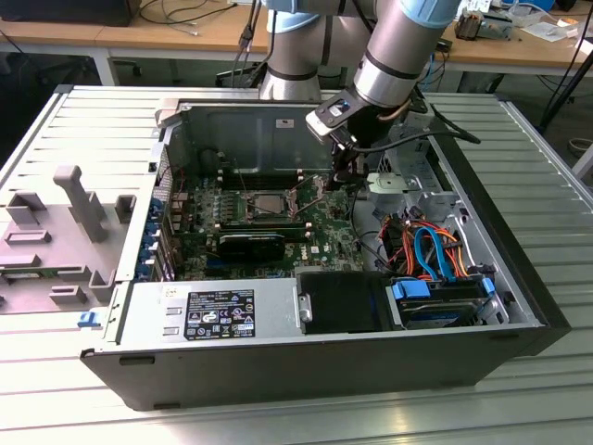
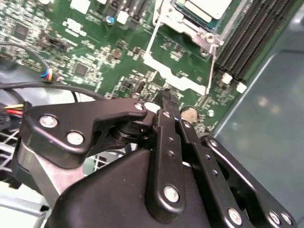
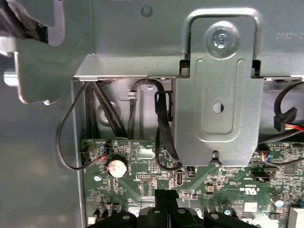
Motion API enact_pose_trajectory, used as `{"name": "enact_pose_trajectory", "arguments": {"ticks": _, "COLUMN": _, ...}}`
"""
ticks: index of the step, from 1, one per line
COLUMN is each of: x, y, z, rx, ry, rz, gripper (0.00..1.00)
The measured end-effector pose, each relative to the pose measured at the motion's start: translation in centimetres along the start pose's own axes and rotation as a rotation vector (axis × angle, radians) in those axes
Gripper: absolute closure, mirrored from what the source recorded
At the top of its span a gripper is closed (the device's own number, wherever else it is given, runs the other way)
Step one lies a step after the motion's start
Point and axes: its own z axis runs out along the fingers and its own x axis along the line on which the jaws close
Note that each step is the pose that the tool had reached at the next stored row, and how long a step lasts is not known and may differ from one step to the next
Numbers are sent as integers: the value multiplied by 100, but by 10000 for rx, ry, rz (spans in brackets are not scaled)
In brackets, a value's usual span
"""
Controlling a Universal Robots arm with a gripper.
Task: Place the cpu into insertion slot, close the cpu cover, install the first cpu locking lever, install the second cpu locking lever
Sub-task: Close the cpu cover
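The cpu (image 2: 205,6) sits in the insertion slot (image 1: 246,208), mid-board toward the computer case's (image 1: 324,366) far wall. It looks light, stiff and fragile, best taken by its edges; the thin wire locking lever (image 2: 151,40) beside it likely springs. The gripper (image 2: 166,95) hangs low over the motherboard (image 2: 95,61) near the slot's corner, jaws closed together with nothing visibly between them.

Print on the power supply label (image 1: 220,314) seems unreadably small
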Motion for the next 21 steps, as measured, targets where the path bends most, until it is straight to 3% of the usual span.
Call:
{"name": "enact_pose_trajectory", "arguments": {"ticks": 5, "x": -1, "y": -97, "z": 50, "rx": -2, "ry": 11, "rz": -3, "gripper": 89}}
{"name": "enact_pose_trajectory", "arguments": {"ticks": 8, "x": -16, "y": -188, "z": 66, "rx": -72, "ry": 10, "rz": -6, "gripper": 89}}
{"name": "enact_pose_trajectory", "arguments": {"ticks": 12, "x": -20, "y": -377, "z": 104, "rx": -297, "ry": 17, "rz": -15, "gripper": 89}}
{"name": "enact_pose_trajectory", "arguments": {"ticks": 17, "x": -20, "y": -519, "z": 132, "rx": -495, "ry": 20, "rz": -22, "gripper": 89}}
{"name": "enact_pose_trajectory", "arguments": {"ticks": 21, "x": -20, "y": -716, "z": 171, "rx": -750, "ry": 18, "rz": -31, "gripper": 89}}
